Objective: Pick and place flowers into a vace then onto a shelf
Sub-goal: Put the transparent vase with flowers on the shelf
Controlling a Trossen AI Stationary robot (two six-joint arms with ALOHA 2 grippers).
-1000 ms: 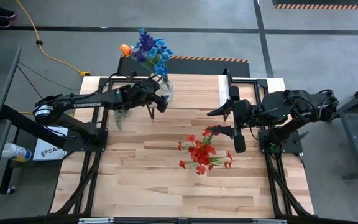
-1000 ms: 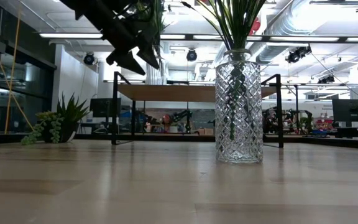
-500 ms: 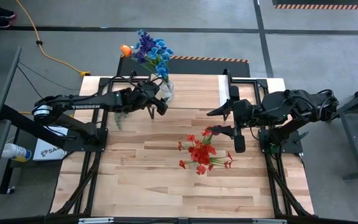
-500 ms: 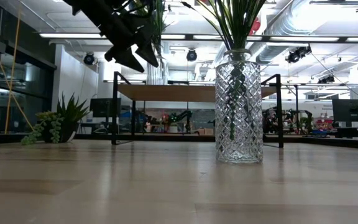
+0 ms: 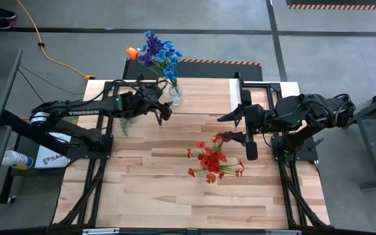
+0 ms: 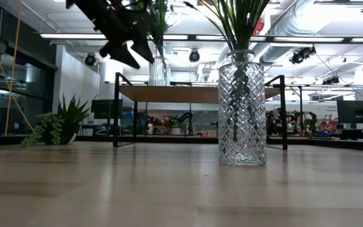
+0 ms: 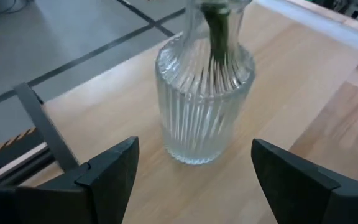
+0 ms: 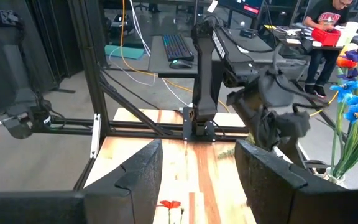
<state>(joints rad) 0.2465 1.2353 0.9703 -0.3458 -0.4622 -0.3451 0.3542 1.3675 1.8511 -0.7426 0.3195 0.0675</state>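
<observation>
A ribbed glass vase (image 7: 204,106) with blue, purple and one orange flower (image 5: 156,52) stands by its base on the shelf (image 5: 204,96) at the table's far side. My left gripper (image 7: 194,180) is open just short of it, with a finger on either side and clear of the glass; in the high view my left gripper (image 5: 165,112) sits to the vase's near left. Red flowers (image 5: 211,160) stand in a cut-glass vase (image 6: 241,110) at the table's middle. My right gripper (image 5: 237,127) hangs open above the table's right half, empty.
A small green potted plant (image 6: 58,126) stands on the table at the left, near the shelf's dark legs (image 6: 116,110). A black frame rings the table's far edge (image 5: 240,85). A person (image 8: 328,18) stands beyond the table. Bare planks lie along the near side (image 5: 175,202).
My left gripper has barely moved beside the ribbed vase, staying open. The vase and its flowers have stayed on the shelf and now show uncovered in the low view.
</observation>
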